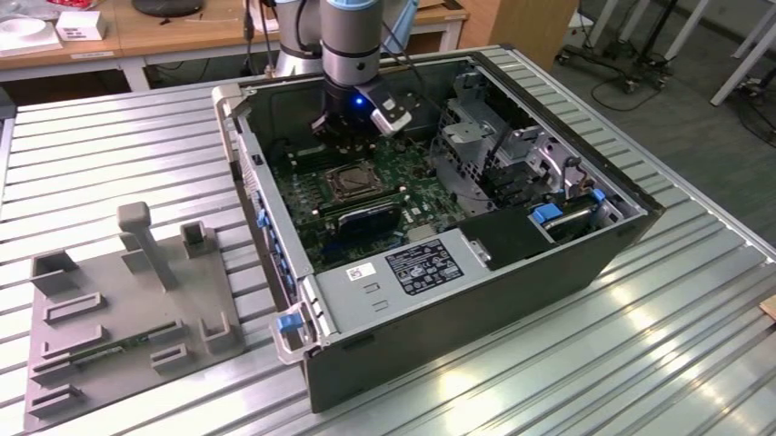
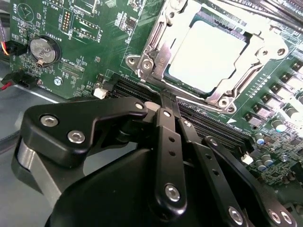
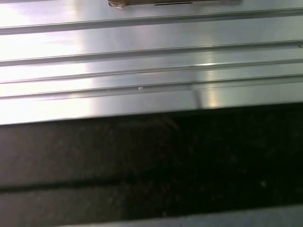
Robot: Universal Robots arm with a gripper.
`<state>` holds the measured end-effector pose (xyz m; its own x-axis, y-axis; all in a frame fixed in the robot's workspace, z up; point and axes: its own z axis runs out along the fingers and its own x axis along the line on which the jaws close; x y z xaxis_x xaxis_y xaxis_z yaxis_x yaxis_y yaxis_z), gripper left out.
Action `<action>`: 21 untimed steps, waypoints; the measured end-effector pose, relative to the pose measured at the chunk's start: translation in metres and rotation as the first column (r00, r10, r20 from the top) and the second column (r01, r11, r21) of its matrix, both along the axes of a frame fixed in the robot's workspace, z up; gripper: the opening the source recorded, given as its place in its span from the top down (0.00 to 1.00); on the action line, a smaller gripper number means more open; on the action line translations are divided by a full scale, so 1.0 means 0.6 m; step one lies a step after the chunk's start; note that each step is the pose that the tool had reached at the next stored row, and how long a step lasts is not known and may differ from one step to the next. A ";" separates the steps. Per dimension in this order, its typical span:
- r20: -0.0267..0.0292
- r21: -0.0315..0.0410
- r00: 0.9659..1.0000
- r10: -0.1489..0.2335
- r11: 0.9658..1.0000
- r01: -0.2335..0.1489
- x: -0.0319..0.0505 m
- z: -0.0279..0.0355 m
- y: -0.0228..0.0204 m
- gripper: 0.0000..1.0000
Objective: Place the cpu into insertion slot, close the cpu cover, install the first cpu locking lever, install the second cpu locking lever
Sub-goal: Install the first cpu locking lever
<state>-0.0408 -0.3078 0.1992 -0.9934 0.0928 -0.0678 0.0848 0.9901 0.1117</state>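
Observation:
In the second wrist view the cpu (image 2: pixel 208 54) lies flat in its socket, pale face up. The silvery cpu cover (image 2: pixel 158 52) is down around it, framing the chip. My gripper (image 2: pixel 163 101) has its black fingers together, tips just off the socket's near edge above the dark memory slots, holding nothing. In the exterior view the gripper (image 1: pixel 345 136) hangs inside the open computer case, a little behind the socket with the cpu cover (image 1: pixel 352 182) on the green motherboard (image 1: pixel 401 195). How the locking levers stand I cannot tell.
The black computer case (image 1: pixel 485 309) lies open on a ribbed aluminium table (image 3: pixel 142 56). Drive cages (image 1: pixel 510 154) and a grey box with a white label (image 1: pixel 412 272) crowd the case. A grey fixture plate (image 1: pixel 122 309) sits at the exterior view's left. A coin battery (image 2: pixel 43 49) is on the board.

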 end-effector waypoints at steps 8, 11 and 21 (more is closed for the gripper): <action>0.000 -0.021 1.000 0.000 1.000 0.000 0.000 -0.001 -0.0002 0.89; 0.000 -0.030 1.000 0.000 1.000 0.000 0.000 -0.001 -0.0003 0.89; 0.000 -0.036 1.000 -0.001 0.999 0.001 0.000 -0.001 0.0008 0.89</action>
